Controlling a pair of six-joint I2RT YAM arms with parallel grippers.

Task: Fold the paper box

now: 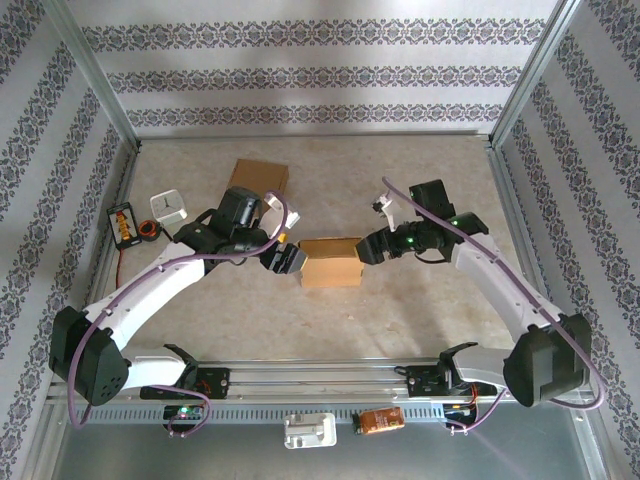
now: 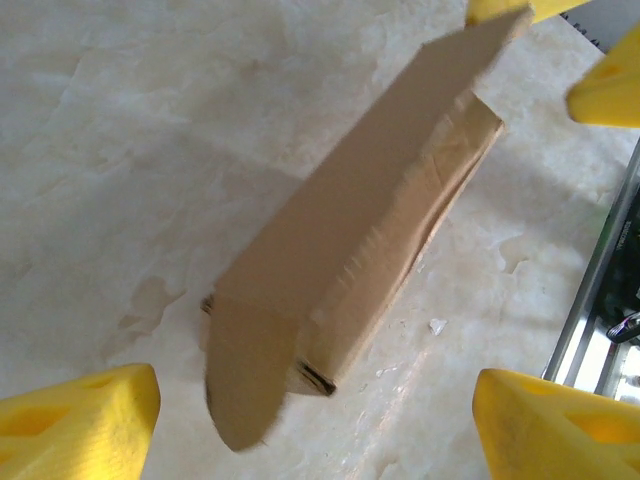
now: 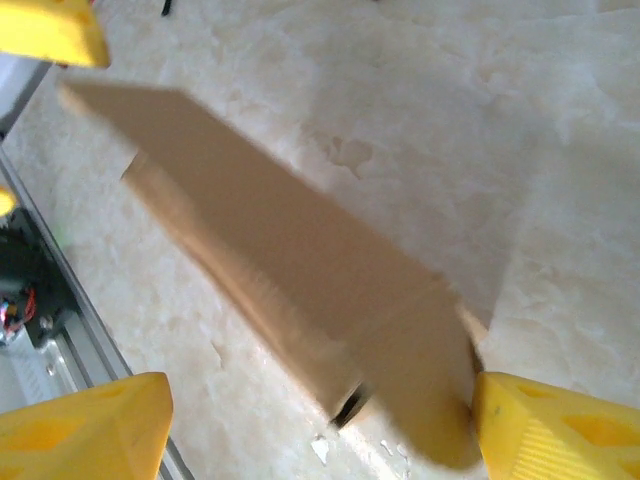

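From above: the small brown cardboard box (image 1: 331, 263) sits mid-surface (image 1: 420, 180), with the left jaws at its left end and the right jaws at its right end. Whether anything is inside, can't tell. A flat brown cardboard sheet (image 1: 259, 177) lies further back.

Left wrist: the box lies on the pale surface, side wall creased, one flap sticking out loose. The left jaws are wide apart, clear of it.

Right wrist: the box is blurred, its rounded flap near one yellow fingertip (image 3: 560, 430). The right jaws are spread wide too; contact is unclear.
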